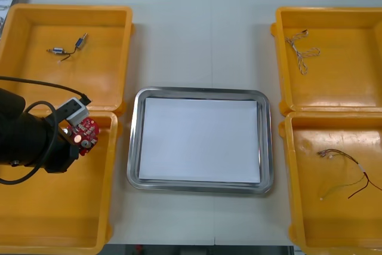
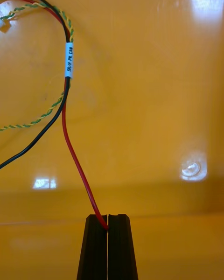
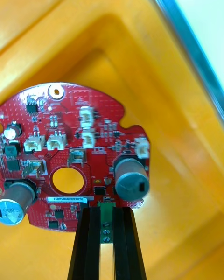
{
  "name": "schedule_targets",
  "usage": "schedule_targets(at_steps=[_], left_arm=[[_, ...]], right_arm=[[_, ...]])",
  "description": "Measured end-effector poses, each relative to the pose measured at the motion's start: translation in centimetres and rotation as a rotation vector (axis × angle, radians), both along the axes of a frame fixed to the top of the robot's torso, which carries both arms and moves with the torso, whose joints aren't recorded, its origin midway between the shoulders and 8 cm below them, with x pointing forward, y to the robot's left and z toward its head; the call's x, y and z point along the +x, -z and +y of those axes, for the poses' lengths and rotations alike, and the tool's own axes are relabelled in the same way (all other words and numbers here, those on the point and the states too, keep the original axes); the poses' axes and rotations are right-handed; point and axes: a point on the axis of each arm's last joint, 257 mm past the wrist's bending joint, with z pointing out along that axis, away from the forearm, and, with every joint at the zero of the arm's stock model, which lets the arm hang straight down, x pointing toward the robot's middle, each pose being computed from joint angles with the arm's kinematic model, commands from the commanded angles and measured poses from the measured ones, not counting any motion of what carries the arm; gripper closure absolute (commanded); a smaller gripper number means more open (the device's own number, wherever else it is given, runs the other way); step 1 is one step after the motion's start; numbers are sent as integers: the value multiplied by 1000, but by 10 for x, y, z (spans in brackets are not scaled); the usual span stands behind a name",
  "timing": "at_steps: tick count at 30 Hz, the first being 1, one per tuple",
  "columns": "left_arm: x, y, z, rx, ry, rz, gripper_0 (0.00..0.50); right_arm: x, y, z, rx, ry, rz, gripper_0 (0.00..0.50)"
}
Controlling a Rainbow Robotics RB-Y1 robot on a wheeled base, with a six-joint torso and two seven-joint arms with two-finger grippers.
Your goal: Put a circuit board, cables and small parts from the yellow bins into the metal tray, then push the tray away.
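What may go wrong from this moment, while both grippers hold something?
1. The left gripper pinches the circuit board only at its edge, so the board may tilt or slip on the way to the metal tray.
2. The right gripper clamps only the red strand of the cable; it may slide out, or the loose strands may catch on the yellow bin.

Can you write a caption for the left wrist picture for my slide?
Left gripper shut on the red circuit board over a yellow bin.
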Motion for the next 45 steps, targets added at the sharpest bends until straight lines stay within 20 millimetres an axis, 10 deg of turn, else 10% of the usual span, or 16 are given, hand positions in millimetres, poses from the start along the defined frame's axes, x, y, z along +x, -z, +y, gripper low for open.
schedule_targets(at_steps=[12, 13, 14, 16, 24, 35, 45], left_arm=[[-35, -34, -43, -66, -118, 33, 500], [-37, -37, -46, -77, -145, 38, 500], [-38, -41, -50, -87, -170, 43, 500], [-39, -48, -57, -97, -197, 43, 500], [-25, -66, -103, -62, -72, -41, 500], [-22, -37, -161, -166, -305, -16, 500], [-2, -1, -187, -112, -337, -6, 500]], right_arm=[[-6, 2, 0, -3, -1, 9, 493], [-6, 2, 0, -4, -1, 9, 385], [-6, 2, 0, -5, -1, 9, 151], [-6, 2, -1, -8, -1, 8, 0], [-6, 1, -1, -15, -6, 5, 0], [-22, -15, -5, -52, -13, 84, 0], [17, -57, 6, -47, -52, 39, 0]])
